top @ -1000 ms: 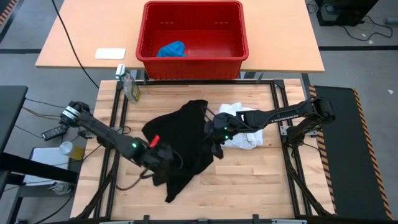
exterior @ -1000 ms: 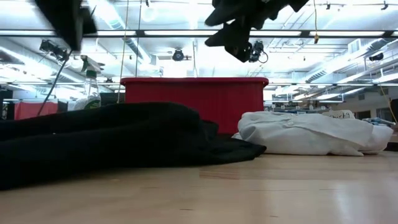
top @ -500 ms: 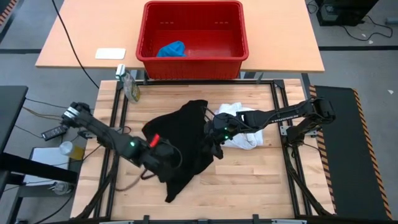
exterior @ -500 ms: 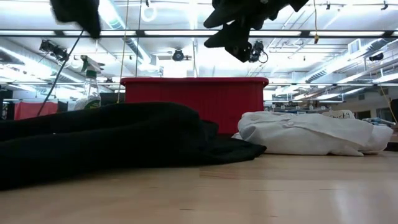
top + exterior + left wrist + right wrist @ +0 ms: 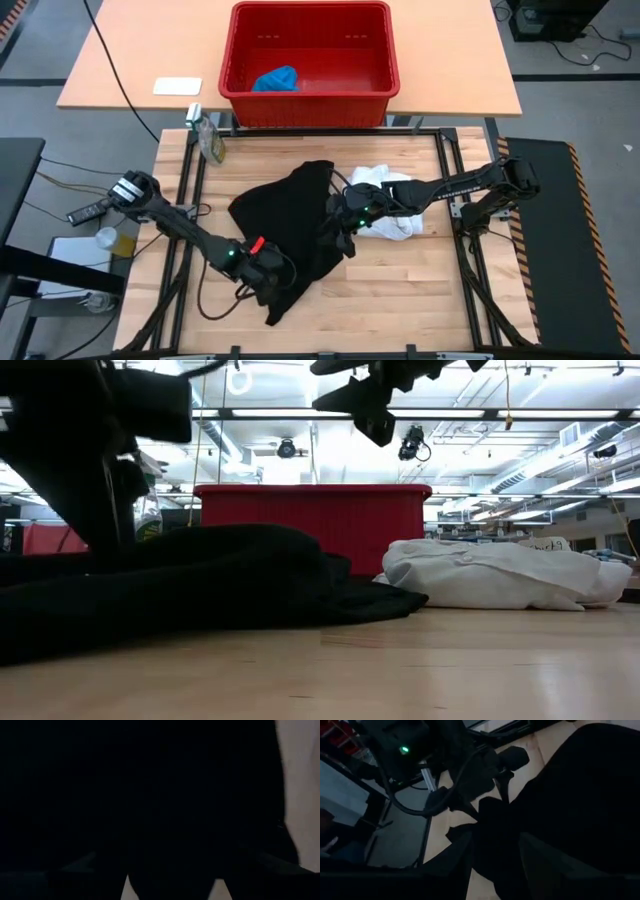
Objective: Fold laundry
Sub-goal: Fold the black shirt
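Left gripper (image 5: 268, 283) drops from its lift onto the large black cloth garment (image 5: 290, 225), fingers now spread, empty over the near fold on the wooden bench (image 5: 400, 290); right gripper (image 5: 343, 228) hovers part open above the garment's right edge.

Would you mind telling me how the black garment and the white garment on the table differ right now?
The black garment is spread wide over the table's middle; the white garment is bunched into a smaller heap beside it. The left gripper sits low at the black garment's near edge and the right gripper hovers above its other side, while the white garment lies untouched by either gripper's fingers. Both are soft, unfolded cloth on the wooden table.
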